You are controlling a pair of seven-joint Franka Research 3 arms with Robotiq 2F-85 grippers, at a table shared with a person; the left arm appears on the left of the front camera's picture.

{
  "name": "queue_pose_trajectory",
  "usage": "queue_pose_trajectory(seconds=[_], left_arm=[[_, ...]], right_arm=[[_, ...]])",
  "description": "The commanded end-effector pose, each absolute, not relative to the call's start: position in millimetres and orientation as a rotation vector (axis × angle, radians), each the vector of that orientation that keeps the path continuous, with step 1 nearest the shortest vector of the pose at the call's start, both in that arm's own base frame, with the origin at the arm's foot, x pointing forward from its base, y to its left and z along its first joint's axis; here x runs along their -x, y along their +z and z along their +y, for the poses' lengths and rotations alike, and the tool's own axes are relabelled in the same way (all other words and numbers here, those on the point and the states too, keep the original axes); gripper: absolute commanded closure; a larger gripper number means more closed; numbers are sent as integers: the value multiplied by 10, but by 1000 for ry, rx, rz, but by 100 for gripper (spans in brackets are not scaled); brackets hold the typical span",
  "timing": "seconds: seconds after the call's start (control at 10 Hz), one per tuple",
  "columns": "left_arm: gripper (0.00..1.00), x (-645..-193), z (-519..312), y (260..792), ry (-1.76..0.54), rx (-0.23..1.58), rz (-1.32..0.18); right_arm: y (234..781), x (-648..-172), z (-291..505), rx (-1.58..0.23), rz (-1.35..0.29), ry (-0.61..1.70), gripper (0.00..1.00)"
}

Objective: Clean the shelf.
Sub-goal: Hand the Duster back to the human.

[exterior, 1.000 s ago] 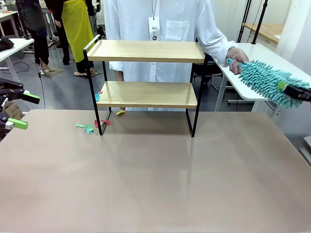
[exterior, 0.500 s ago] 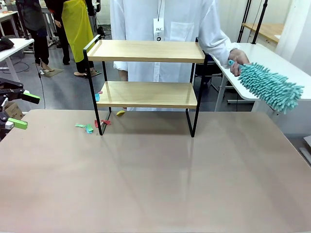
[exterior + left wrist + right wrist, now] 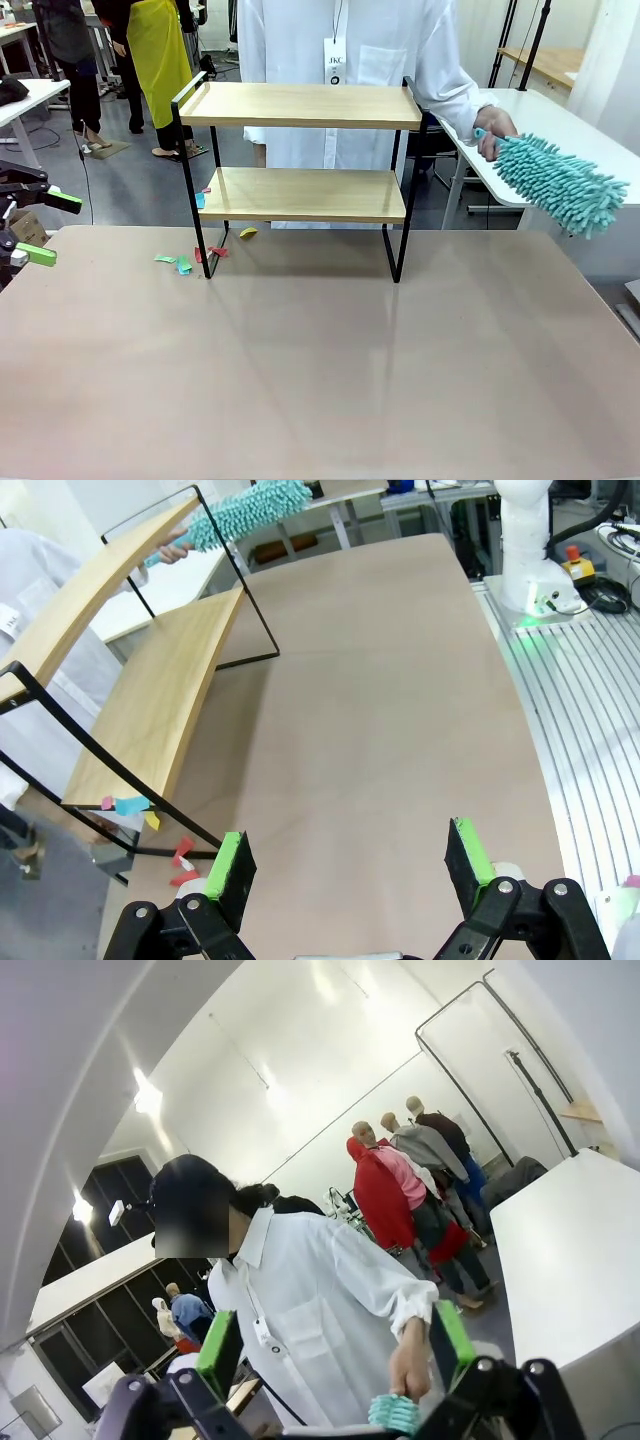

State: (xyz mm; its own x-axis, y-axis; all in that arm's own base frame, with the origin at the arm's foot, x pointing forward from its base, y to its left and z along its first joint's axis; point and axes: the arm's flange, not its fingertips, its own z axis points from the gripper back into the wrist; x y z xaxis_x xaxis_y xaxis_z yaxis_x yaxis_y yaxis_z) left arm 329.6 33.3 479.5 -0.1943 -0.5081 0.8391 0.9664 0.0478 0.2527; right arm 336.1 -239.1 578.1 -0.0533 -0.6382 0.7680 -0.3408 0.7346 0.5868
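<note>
A: Where is the shelf (image 3: 300, 170) sitting?

B: It is standing near the far edge of the desk (image 3: 320, 370), a bit left of the middle, the upper wooden board bare. Small coloured scraps (image 3: 185, 262) are lying on the desk by its left legs, and a few more are clinging at the left end of the lower board.

A: And the pincers?

B: The left pincer (image 3: 42, 228) is hanging open at the desk's left edge, gripping nothing; in its wrist view the green pads (image 3: 232, 872) are standing wide apart over bare desk. The right pincer (image 3: 335, 1345) is also gaping open and empty, pointing up toward the person.

A: What is the person doing?

B: A hand (image 3: 495, 127) is holding out a teal fluffy duster (image 3: 555, 182) past the desk's far right corner.

A: How is it all looking to handle?

B: I am judging the shelf stiff but light, likely to slide or tip if pushed hard high up. The duster head is looking soft, so the firm handle end by the person's hand is seeming the place to grip.
</note>
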Motion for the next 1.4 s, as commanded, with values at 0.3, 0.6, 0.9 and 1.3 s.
queue_pose_trajectory(seconds=[0.3, 0.6, 0.9, 1.3], left_arm=[[0, -3297, 320, 4778, -1497, 619, -1061], [0, -3297, 320, 4778, -1497, 619, -1061], [0, -3297, 320, 4778, -1497, 619, -1061], [0, -3297, 320, 4778, -1497, 619, -1061]], right_arm=[[5795, -3319, -2258, -767, -1670, -253, 0], [5795, -3319, -2258, -767, -1670, -253, 0], [5795, -3319, -2258, -767, -1670, -253, 0], [5795, -3319, -2258, -767, -1670, -253, 0]])
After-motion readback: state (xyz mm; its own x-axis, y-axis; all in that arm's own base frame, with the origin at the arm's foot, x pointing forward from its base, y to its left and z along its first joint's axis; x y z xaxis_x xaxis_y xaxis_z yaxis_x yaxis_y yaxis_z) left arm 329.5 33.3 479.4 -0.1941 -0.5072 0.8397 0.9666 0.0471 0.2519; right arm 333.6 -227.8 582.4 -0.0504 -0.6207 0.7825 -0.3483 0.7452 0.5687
